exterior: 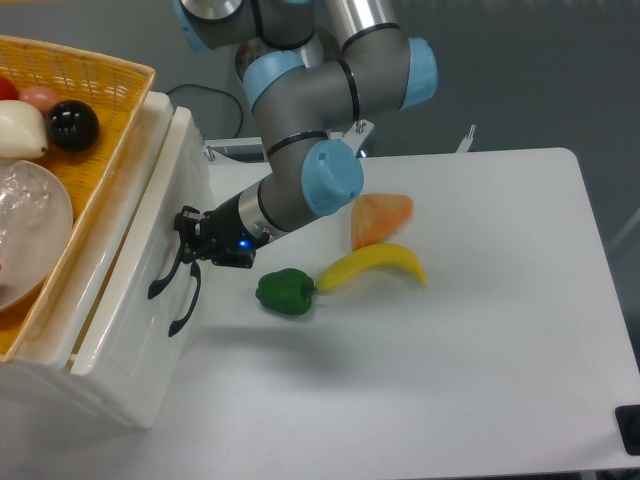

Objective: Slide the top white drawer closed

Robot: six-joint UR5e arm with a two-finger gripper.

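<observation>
The top white drawer is at the left, a glossy white box with a tall front panel facing right. It stands a little out from the unit, with a gap along its left edge. Its black curved handle hangs on the front panel. My gripper is right at the front panel, just above the handle, with its dark fingers pointing left against the panel. The fingers are too dark and small to show their spacing. Nothing shows held between them.
A yellow wicker basket with fruit and a clear bowl rests on top of the unit. A second black handle sits lower on the front. A green pepper, a banana and an orange wedge lie on the white table.
</observation>
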